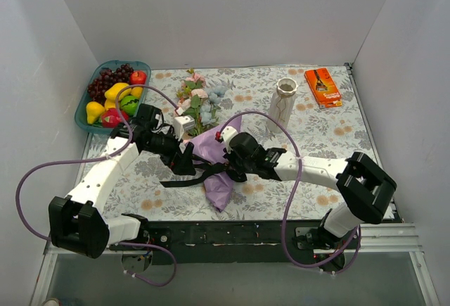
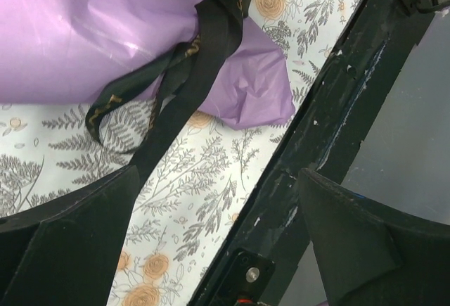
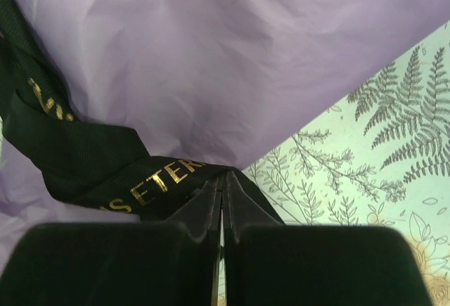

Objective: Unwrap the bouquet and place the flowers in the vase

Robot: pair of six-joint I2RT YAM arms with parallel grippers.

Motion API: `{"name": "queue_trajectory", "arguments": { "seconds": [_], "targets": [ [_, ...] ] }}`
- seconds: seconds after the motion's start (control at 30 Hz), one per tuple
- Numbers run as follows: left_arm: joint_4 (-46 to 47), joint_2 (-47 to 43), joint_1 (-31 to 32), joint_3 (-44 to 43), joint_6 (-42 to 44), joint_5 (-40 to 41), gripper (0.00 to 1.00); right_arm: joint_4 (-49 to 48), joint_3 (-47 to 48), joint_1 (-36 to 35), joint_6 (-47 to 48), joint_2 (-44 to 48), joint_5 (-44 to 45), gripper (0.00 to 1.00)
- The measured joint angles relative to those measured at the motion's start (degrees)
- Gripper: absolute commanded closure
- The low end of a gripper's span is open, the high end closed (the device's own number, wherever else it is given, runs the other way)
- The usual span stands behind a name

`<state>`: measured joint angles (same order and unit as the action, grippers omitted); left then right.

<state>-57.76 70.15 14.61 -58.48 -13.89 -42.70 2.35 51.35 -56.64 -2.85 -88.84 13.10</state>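
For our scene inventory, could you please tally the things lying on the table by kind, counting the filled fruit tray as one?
Bouquet: 1
Vase: 1
Orange box: 1
Fruit tray: 1
Total: 4

- Bouquet point(image 2: 84, 32) wrap: thin purple paper, faint sheen, softly creased.
- Ribbon point(image 3: 77, 158): black woven cloth, matt (its gold lettering shines a little).
- Vase point(image 1: 283, 105): cream, ceramic-looking, rough relief.
- Tablecloth point(image 2: 204, 200): matt printed cloth.
- Table edge point(image 2: 330, 109): black, scuffed, scratched.
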Motion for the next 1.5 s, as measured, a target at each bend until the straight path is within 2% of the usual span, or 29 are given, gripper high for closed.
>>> {"name": "queue_trajectory", "arguments": {
  "seconds": [0.17,0.33,0.5,0.57,0.67,0.7,0.87,0.97,1.03,1.1,1.13,1.17,1.33,1.5],
  "targets": [
    [3.7,1.9,4.8,0.0,-2.5,2.6,0.07,0.2,-2.8,0.0,-1.0,2.3,1.0,0.99],
    [4.7,2.7,7.5,0.2,-2.8,5.5,0.11,0.6,-5.7,0.0,-1.8,9.1,4.7,0.99],
    [5.3,1.5,7.8,2.4,-2.1,8.3,0.25,0.0,-7.6,0.0,-2.1,17.0,7.9,0.99],
    [5.3,0.4,7.8,3.5,-1.7,9.4,0.33,-1.1,-8.7,0.0,-1.8,18.6,7.9,0.93],
    [5.1,-1.3,8.2,4.8,-1.3,10.1,0.35,-1.3,-9.2,0.0,-1.6,17.2,7.9,0.81],
    [5.1,-1.7,8.7,5.3,-1.2,10.4,0.35,-1.2,-9.2,0.1,-1.6,15.9,7.9,0.74],
    [5.7,-2.0,12.3,7.0,-1.2,12.1,0.38,-1.0,-11.5,0.4,-1.9,11.2,7.1,0.62],
    [6.7,-1.3,15.4,8.1,-0.9,13.5,0.37,-1.1,-12.9,0.9,-2.5,10.7,6.8,0.60],
    [8.3,-0.4,17.0,9.5,-0.5,14.5,0.32,-1.1,-13.1,1.4,-2.9,10.6,6.7,0.59],
    [9.8,0.7,17.7,11.5,0.2,16.0,0.21,-1.3,-13.1,1.8,-3.1,10.6,6.7,0.59],
    [10.7,1.3,17.8,12.6,0.7,16.9,0.10,-1.3,-13.1,2.0,-3.2,10.6,6.7,0.59],
    [11.5,1.8,17.8,13.7,1.1,17.7,0.06,-1.2,-13.1,2.2,-3.2,10.6,6.7,0.59],
    [16.5,2.6,18.3,17.9,2.8,22.6,0.03,-1.2,-13.1,2.7,-3.3,10.8,6.7,0.59],
    [22.3,2.5,19.2,18.9,4.1,25.4,0.06,-1.2,-13.3,2.7,-3.9,12.5,6.3,0.59]
  ]
}}
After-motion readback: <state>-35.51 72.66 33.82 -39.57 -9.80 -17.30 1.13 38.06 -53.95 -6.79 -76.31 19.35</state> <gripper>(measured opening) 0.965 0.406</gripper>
